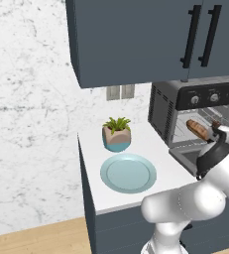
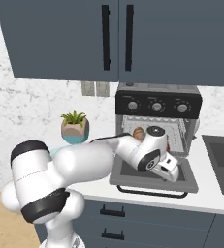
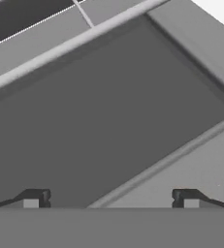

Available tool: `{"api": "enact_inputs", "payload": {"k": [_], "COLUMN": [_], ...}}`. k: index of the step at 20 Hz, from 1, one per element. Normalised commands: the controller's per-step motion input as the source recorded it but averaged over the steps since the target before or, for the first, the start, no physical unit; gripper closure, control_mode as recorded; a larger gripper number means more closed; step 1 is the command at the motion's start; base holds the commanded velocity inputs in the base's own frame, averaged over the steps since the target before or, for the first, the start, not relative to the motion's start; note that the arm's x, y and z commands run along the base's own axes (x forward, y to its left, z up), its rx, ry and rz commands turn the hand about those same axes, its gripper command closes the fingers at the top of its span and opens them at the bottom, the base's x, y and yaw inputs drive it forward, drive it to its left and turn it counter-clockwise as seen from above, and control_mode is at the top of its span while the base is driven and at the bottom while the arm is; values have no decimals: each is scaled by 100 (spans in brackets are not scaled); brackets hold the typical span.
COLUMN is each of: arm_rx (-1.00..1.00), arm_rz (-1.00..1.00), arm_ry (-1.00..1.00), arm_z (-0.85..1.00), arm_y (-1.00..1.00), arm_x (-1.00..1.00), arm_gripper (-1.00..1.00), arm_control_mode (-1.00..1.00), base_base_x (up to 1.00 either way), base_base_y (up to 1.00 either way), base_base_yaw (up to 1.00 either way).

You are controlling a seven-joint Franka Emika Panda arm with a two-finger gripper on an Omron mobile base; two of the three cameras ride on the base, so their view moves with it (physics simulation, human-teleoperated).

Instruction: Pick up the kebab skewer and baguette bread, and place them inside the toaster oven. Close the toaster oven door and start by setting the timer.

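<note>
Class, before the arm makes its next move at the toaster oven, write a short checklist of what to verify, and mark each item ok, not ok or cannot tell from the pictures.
1. Baguette bread on the rack inside the toaster oven: ok.
2. Kebab skewer inside: cannot tell; the arm hides part of the rack.
3. Toaster oven door closed: not ok; it lies dropped open.
4. Gripper open and holding nothing: ok.
5. Gripper over the open door's glass: ok.
6. Plate emptied: ok.

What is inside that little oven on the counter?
A golden-brown bread loaf lies on the wire rack inside the toaster oven, whose door hangs open. The robot's arm covers the rest of the inside.
</note>
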Motion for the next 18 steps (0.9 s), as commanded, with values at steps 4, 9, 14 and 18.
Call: {"api": "enact_inputs", "payload": {"k": [4, 9, 14, 18], "arm_rx": [0, 2, 6, 10], "arm_rz": [-5, -7, -10, -10], "arm_ry": [0, 0, 0, 0], "arm_z": [-16, -2, 1, 0], "arm_y": [0, 0, 0, 0], "arm_x": [34, 40, 48, 27], "arm_gripper": [-100, -100, -100, -100], "arm_control_mode": [-100, -100, -100, -100], "base_base_x": [0, 0, 0, 0], "base_base_y": [0, 0, 0, 0], "base_base_yaw": [0, 0, 0, 0]}}
